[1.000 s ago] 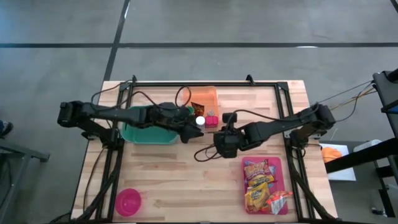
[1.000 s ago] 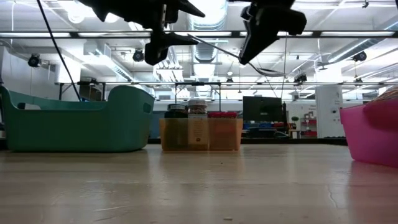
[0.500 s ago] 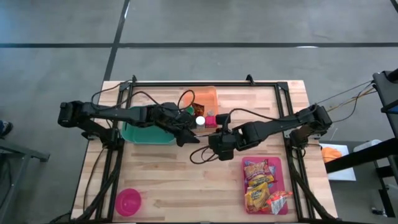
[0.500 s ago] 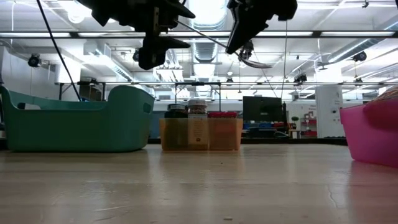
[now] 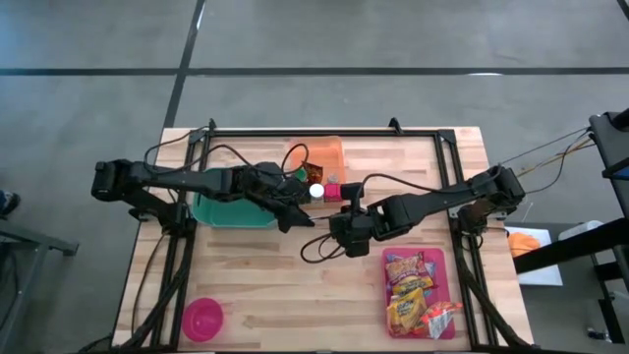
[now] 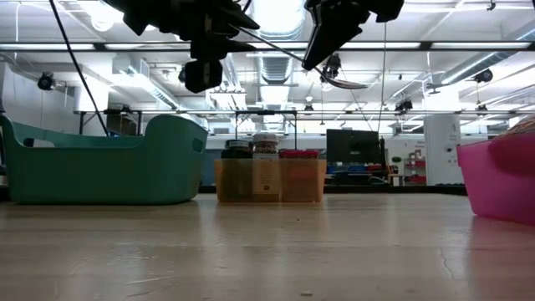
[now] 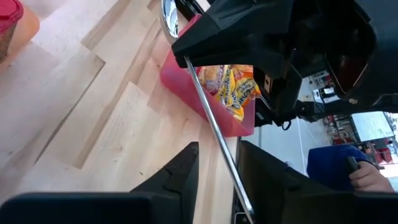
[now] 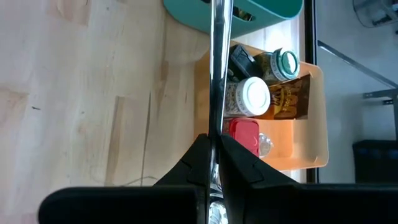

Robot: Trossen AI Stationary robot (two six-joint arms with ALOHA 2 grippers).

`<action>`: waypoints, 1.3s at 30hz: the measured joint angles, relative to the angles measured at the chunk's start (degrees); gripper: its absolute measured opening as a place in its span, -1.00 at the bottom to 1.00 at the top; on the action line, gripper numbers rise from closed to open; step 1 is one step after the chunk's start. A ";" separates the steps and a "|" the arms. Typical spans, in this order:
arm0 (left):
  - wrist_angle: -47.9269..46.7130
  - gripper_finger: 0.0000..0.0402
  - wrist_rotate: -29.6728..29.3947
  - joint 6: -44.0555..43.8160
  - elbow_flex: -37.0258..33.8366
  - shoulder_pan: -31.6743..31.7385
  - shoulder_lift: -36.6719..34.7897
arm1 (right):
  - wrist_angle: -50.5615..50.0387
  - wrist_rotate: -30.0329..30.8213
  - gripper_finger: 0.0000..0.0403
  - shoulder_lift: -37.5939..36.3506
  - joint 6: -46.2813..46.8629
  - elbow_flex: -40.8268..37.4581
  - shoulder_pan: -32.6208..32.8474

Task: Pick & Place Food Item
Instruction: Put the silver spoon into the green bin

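Note:
A long metal spoon [image 7: 211, 118] hangs in the air over the table's middle. My right gripper [image 8: 214, 138] is shut on its thin handle [image 8: 217, 62]. My left gripper [image 7: 219, 148] stands open with the free end of the handle between its fingers, close to one finger [image 7: 249, 171]. In the high view the two grippers meet, left [image 5: 305, 217] and right [image 5: 332, 222]. Snack packets [image 5: 413, 295] lie in a pink tray [image 5: 438, 262] at the near right. An orange bin [image 8: 311, 112] holds jars [image 8: 252, 94]. My right gripper pinches the spoon's handle [image 8: 215, 127] between its two fingers, close to the bowl [image 7: 168, 18]. The handle runs on along and past the fingers toward my left gripper. The spoon is lifted clear of the table. My left gripper: whether a finger touches the handle, I cannot tell.
A teal bin [image 5: 231, 208] stands under my left arm, next to the orange bin [image 5: 324, 155]. A pink bowl [image 5: 203, 320] sits at the near left corner. A loose cable [image 5: 316, 246] hangs below my right gripper. A person's hand [image 7: 367, 177] shows beyond the table.
My right gripper has shifted a little toward the table's left and up, carrying the spoon so that its handle lies between my left gripper's fingers. My left gripper has turned at the wrist, and its fingers have drawn closer together around the handle.

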 joint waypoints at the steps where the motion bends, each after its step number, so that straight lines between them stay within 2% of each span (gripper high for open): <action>1: 0.07 -0.45 0.04 -0.37 0.00 0.00 0.00 | -0.02 0.00 -0.94 0.00 0.00 -0.02 0.00; 16: 1.38 -0.47 0.06 -0.55 -0.04 -0.11 0.00 | 0.35 -2.47 -0.94 0.00 0.27 -0.06 0.52; 25: 1.29 -0.47 3.65 -1.58 -0.04 -0.12 0.00 | 1.00 -2.27 -0.94 0.00 -0.46 -0.08 0.50; 39: 1.25 -0.47 1.00 -5.33 -0.04 -0.15 0.00 | 2.01 -0.92 -0.94 0.00 -1.04 -0.10 0.50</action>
